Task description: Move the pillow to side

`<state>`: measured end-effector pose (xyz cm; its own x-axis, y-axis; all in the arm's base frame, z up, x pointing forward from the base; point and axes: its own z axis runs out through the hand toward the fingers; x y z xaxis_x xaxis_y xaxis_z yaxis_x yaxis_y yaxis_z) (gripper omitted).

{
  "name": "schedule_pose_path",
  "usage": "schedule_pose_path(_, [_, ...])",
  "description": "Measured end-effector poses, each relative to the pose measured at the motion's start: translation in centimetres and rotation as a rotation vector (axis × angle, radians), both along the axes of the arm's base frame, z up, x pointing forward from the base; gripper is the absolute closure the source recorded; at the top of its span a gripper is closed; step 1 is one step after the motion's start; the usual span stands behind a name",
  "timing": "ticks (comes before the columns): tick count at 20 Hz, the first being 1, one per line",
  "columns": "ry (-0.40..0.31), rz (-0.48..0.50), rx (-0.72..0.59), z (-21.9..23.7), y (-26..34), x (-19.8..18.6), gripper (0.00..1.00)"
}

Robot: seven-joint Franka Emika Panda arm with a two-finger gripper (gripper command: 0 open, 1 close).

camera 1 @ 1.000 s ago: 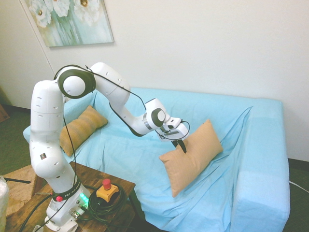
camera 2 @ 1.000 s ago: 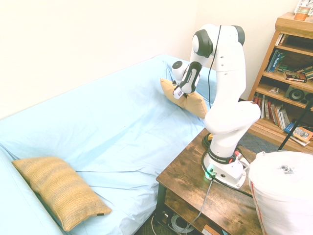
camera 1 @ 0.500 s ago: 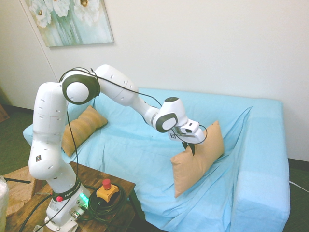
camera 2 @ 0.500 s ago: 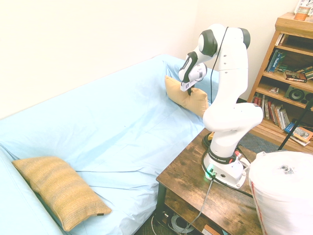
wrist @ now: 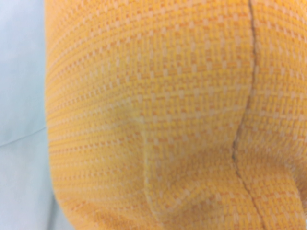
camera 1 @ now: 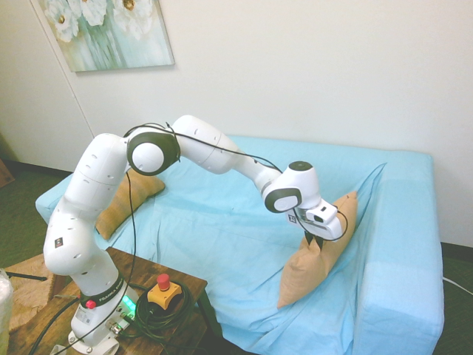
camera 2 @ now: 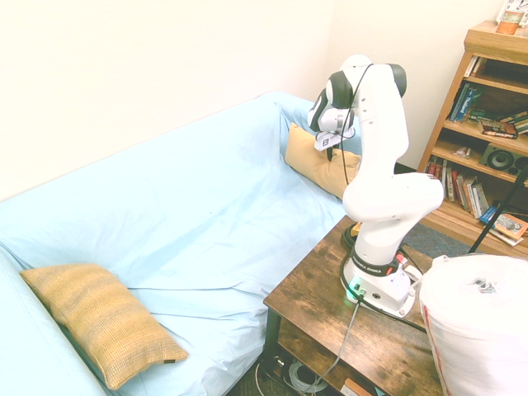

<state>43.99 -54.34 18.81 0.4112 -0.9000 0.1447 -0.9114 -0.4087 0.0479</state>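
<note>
The peach pillow (camera 1: 319, 255) stands tilted on its long edge on the blue sofa seat, leaning toward the sofa's draped side (camera 1: 403, 259) at the right. My gripper (camera 1: 318, 241) reaches down onto the pillow's upper edge and is shut on a pinch of its fabric. From the opposite side the pillow (camera 2: 316, 167) shows behind the arm at the sofa's far end, with the gripper (camera 2: 327, 153) on its top. In the wrist view the pillow's ribbed weave (wrist: 168, 115) fills nearly the whole picture, with blue cover (wrist: 21, 120) beside it.
A darker striped cushion (camera 1: 122, 196) leans at the other end of the sofa (camera 2: 99, 322). A wooden side table (camera 2: 318, 305) stands in front of the sofa. A bookshelf (camera 2: 487, 124) and a white bag (camera 2: 478, 322) are beside it.
My gripper has dragged the pillow across the seat toward the draped sofa side. The pillow went from lying slanted on the seat to standing steeper beside that side.
</note>
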Motion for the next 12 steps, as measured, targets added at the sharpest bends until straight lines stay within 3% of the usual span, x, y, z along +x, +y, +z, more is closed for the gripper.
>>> schedule_pose_path(8, [-0.036,-0.037,-0.011,1.6,-3.1,0.6,1.00])
schedule_pose_path(9, [-0.040,-0.042,-0.013,1.7,-3.3,0.5,0.00])
schedule_pose_path(12, [-0.047,-0.077,-0.018,2.0,-4.2,0.3,0.00])
